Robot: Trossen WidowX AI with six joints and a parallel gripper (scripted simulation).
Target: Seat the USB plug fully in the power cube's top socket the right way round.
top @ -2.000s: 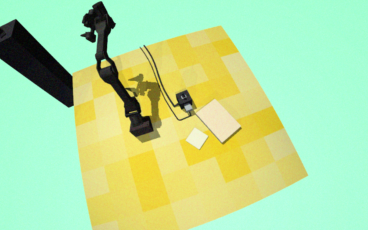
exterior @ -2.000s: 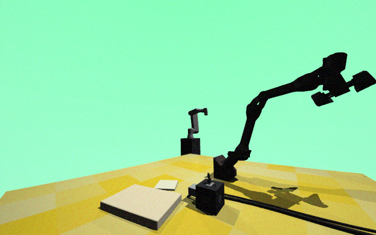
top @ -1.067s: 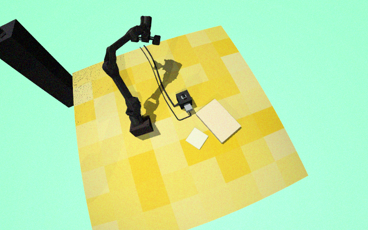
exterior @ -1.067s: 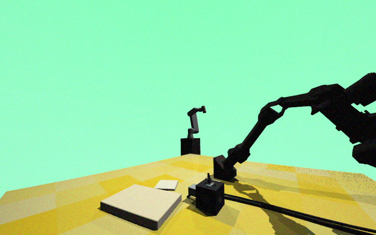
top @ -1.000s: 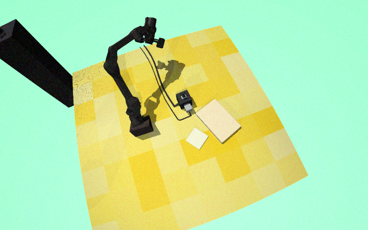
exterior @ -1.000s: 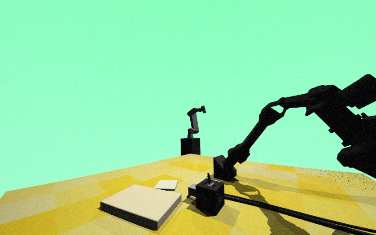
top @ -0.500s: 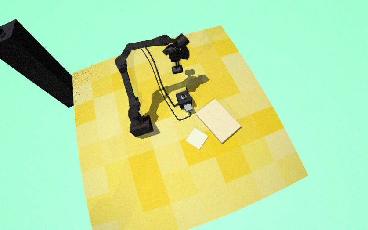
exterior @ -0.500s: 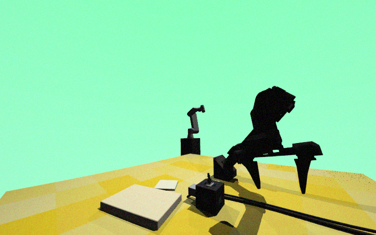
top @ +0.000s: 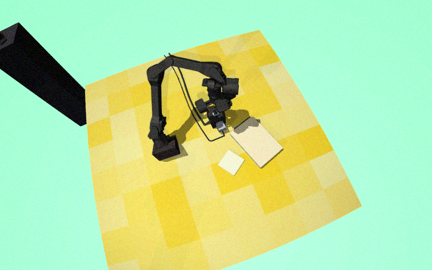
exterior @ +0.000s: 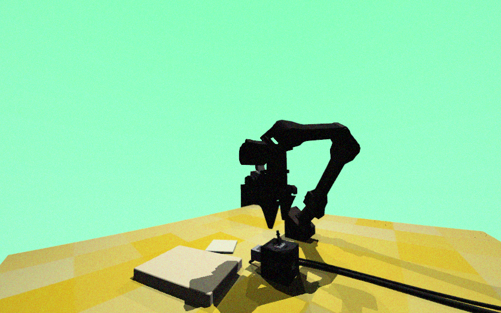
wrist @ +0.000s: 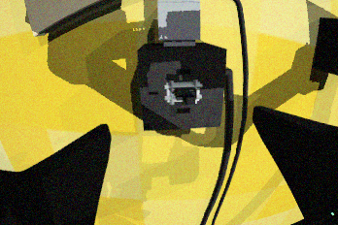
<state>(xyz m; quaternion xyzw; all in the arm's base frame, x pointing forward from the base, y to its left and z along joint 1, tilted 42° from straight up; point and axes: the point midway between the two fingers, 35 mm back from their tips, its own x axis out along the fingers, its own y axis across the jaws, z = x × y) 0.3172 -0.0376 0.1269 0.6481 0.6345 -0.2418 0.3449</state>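
The black power cube (top: pixel 218 123) (exterior: pixel 278 262) (wrist: pixel 209 63) stands upright on the patchwork table. The small dark USB plug (exterior: pixel 277 235) (wrist: pixel 185 93) stands up out of the bright-rimmed socket on the cube's top; which way round it sits is too small to tell. My gripper (exterior: pixel 277 223) (wrist: pixel 184 122) is open and empty, pointing down above the cube. In the wrist view its fingers are wide apart, left and right, with the plug between and a little ahead of them. In the top view the arm partly hides the cube.
A grey block plug (top: pixel 221 127) (exterior: pixel 255 254) (wrist: pixel 179 19) with a thin cable is at the cube's side. Black cables (exterior: pixel 361 276) (wrist: pixel 228 116) run from there. A large pale slab (top: pixel 258 142) (exterior: pixel 182 264) and a small white tile (top: pixel 231 162) (exterior: pixel 222 246) lie nearby. A black pillar (top: pixel 36 73) stands beyond the table.
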